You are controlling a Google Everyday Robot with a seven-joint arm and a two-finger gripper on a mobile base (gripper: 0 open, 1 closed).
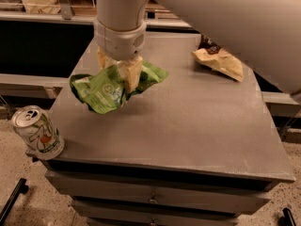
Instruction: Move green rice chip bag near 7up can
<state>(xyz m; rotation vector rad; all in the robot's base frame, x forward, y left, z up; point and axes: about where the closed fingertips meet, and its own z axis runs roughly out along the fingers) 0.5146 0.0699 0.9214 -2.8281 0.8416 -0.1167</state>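
My gripper [121, 73] hangs over the left middle of the grey cabinet top [188, 126], shut on the green rice chip bag [106, 91]. The bag is crumpled, bright green with pale print, and hangs just above the surface, spreading to both sides of the tan fingers [131, 72]. The 7up can [38, 132], silver-white with green lettering and a red dot, stands upright at the front left corner, below and left of the bag, with a gap between them.
A brown-and-tan chip bag [218, 59] lies at the back right of the top. My white arm [225, 18] crosses the upper right. Drawers [155, 197] front the cabinet. A dark shelf [42, 46] and speckled floor [14, 173] lie to the left.
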